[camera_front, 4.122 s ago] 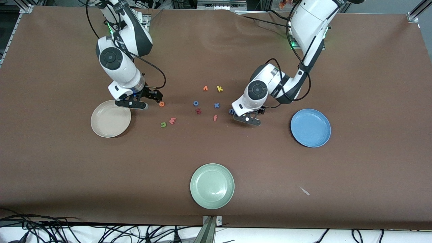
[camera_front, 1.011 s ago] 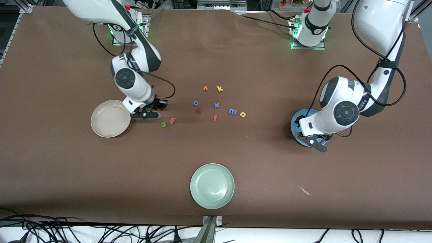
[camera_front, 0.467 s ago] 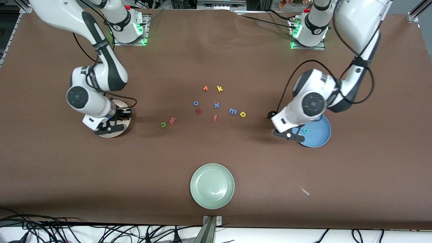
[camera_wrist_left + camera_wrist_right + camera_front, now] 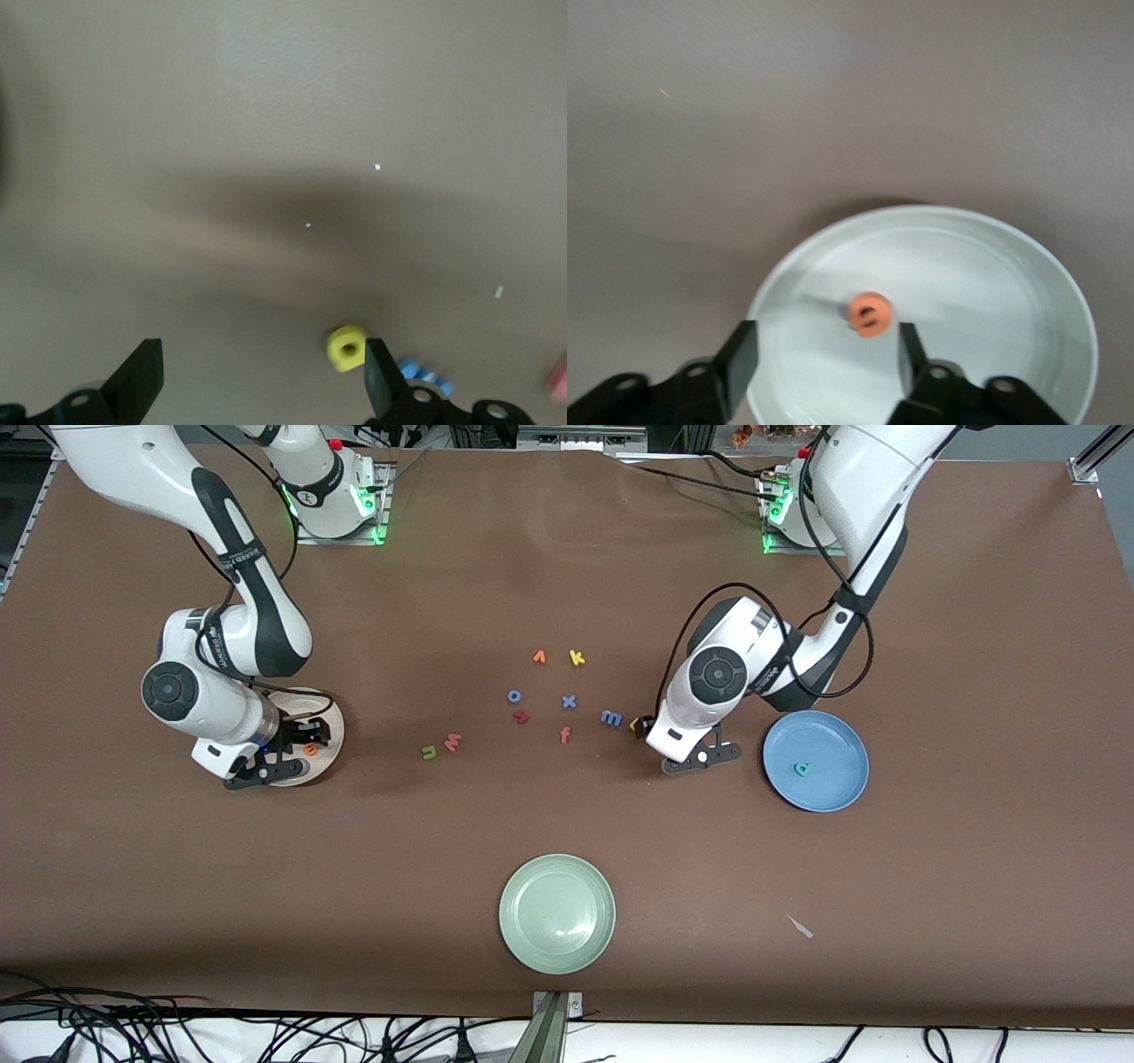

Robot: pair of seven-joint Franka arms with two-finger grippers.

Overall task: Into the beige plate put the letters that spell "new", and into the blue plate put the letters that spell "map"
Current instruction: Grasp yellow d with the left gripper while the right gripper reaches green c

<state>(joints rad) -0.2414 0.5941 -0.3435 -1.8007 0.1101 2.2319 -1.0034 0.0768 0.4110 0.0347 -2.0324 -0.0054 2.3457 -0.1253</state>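
My right gripper [image 4: 301,740] hangs open over the beige plate [image 4: 330,722]. The orange e [image 4: 870,314] lies loose in that plate [image 4: 1010,292], below the gap between the fingers. The green n [image 4: 429,753] and the pinkish w [image 4: 454,741] rest on the table toward the middle. My left gripper [image 4: 261,381] is open and low over the table, with the yellow rounded letter [image 4: 346,347] just inside one finger. The blue m [image 4: 611,717] lies beside the yellow letter. The teal letter [image 4: 803,768] sits in the blue plate [image 4: 833,779].
In the table's middle lie other loose letters: an orange v-shape [image 4: 539,657], a yellow k [image 4: 577,658], a blue o [image 4: 514,696], a blue x [image 4: 569,701], a dark red one [image 4: 521,716] and an orange f [image 4: 564,734]. A pale green plate [image 4: 556,913] stands near the front edge.
My right gripper carried the orange e over the beige plate and opened, letting it go. My left gripper left the teal letter in the blue plate and moved to the yellow letter.
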